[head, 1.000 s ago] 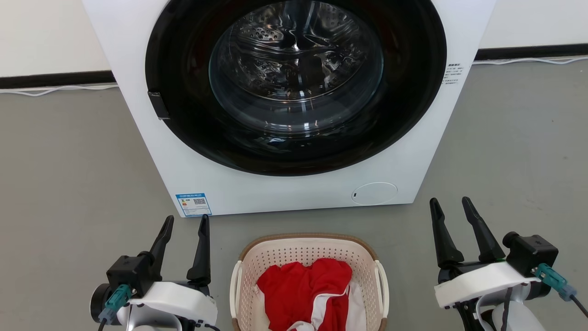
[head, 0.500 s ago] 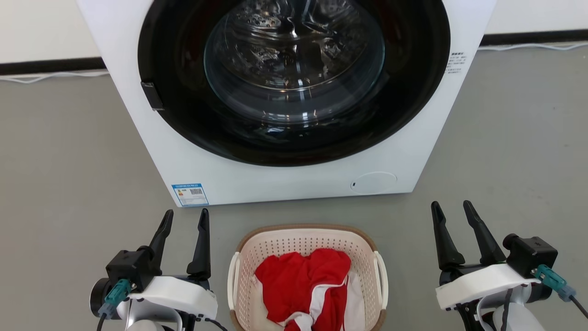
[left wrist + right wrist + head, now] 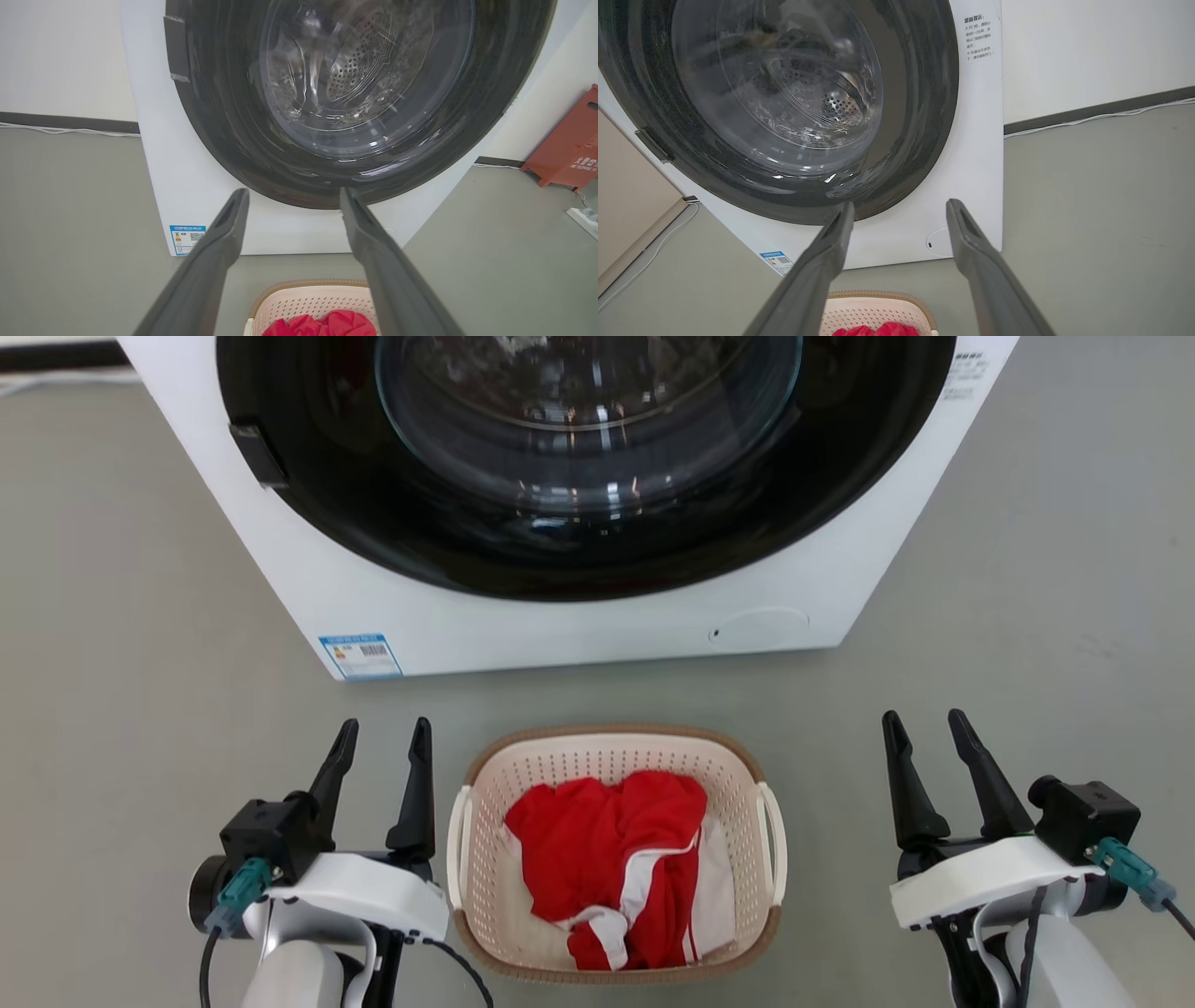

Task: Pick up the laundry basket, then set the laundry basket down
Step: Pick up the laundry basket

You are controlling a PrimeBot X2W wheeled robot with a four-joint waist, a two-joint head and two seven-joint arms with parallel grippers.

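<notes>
The cream laundry basket with a brown rim and white side handles sits on the grey floor, low in the middle of the head view, and holds red and white clothes. Its far rim also shows in the left wrist view and the right wrist view. My left gripper is open just left of the basket, close to its left handle. My right gripper is open further off to the right, apart from the right handle. Both grippers hold nothing.
A white front-loading washer with a dark round door stands right behind the basket. An orange-red box stands by the wall at the right. A white cable runs along the skirting. Grey floor lies to both sides.
The head camera has tilted down, so the washer has slid up the picture and the whole basket has come into view. Both grippers stay open beside the basket.
</notes>
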